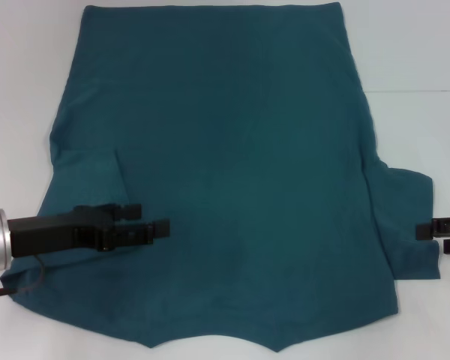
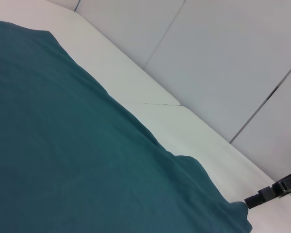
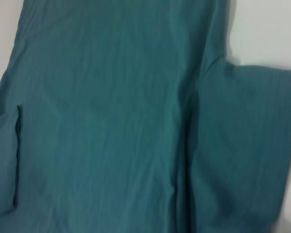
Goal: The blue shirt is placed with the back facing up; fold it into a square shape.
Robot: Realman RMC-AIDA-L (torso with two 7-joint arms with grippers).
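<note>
Plainly, the blue shirt (image 1: 225, 172) lies spread flat on the white table (image 1: 427, 67), filling most of the head view. Its hem runs along the top of the frame and its collar end sits at the bottom edge, so its long axis runs top to bottom. No lettering shows, which fits the back being up.

Over the lower left of the frame, the left gripper (image 1: 156, 227) points toward the middle, above the fabric just inside the left sleeve (image 1: 82, 176). Its two black fingers lie parallel with a gap between them, and no cloth is visibly caught there. I read the jaws as fully open and empty.

At the right edge of the frame, at about the same height, the right gripper (image 1: 427, 231) barely enters the view. It sits just beside the outer edge of the right sleeve (image 1: 409, 217), and I cannot tell how its jaws stand.

Only the right sleeve still lies spread outward; the left looks folded inward already, so the fold looks begun. Each arm is nearer its own sleeve, and each side would likely fold inward across the long axis.
</note>
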